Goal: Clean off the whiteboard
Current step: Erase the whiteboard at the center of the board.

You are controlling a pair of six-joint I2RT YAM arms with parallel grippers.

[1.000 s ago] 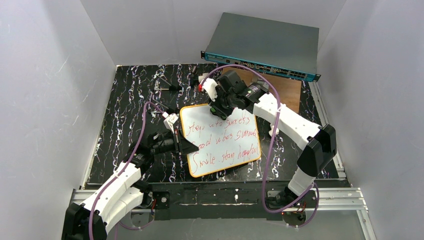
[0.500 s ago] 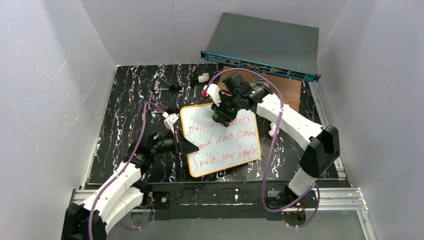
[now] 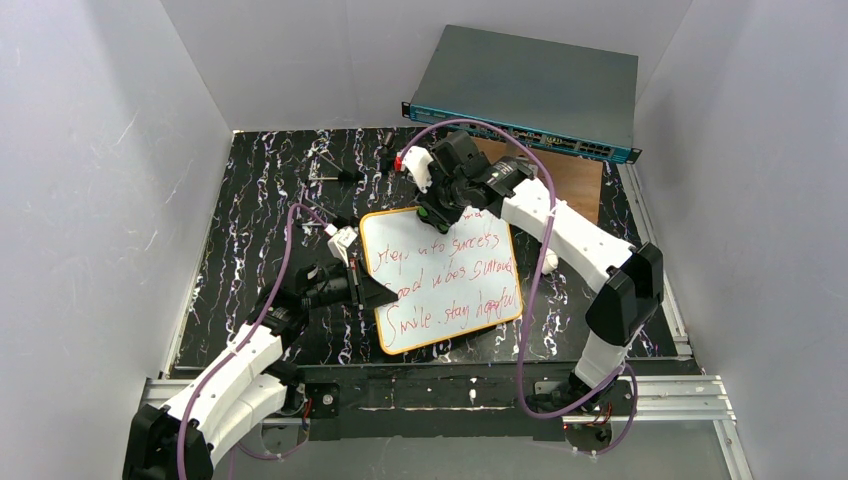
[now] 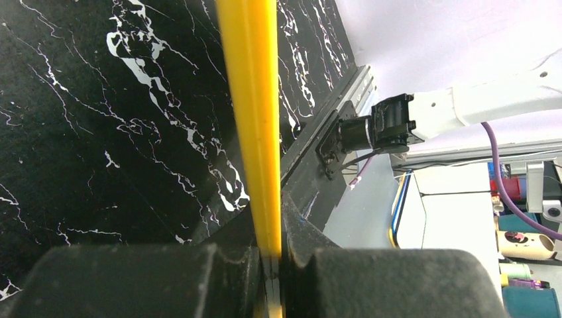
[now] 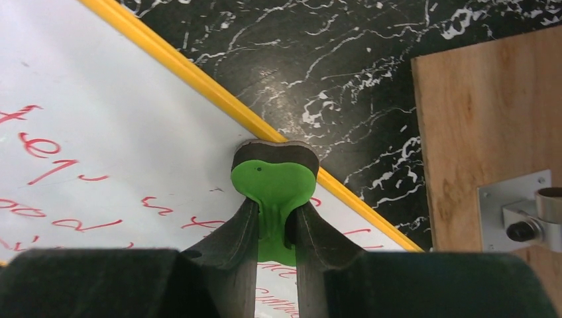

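Your whiteboard (image 3: 440, 275) is held up above the black table (image 3: 260, 200), top line of red writing partly wiped away. The right gripper (image 3: 437, 212), clamped on a green eraser (image 5: 272, 182), sits at its far edge; most text lies nearward. The left gripper (image 3: 372, 292) pinches its left edge.

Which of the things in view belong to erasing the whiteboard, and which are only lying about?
Belong to the job: whiteboard with red writing; green eraser, held in the right gripper; left gripper, shut on the whiteboard's yellow edge.
Lying about: grey network box; wooden board; small bits beyond the whiteboard.
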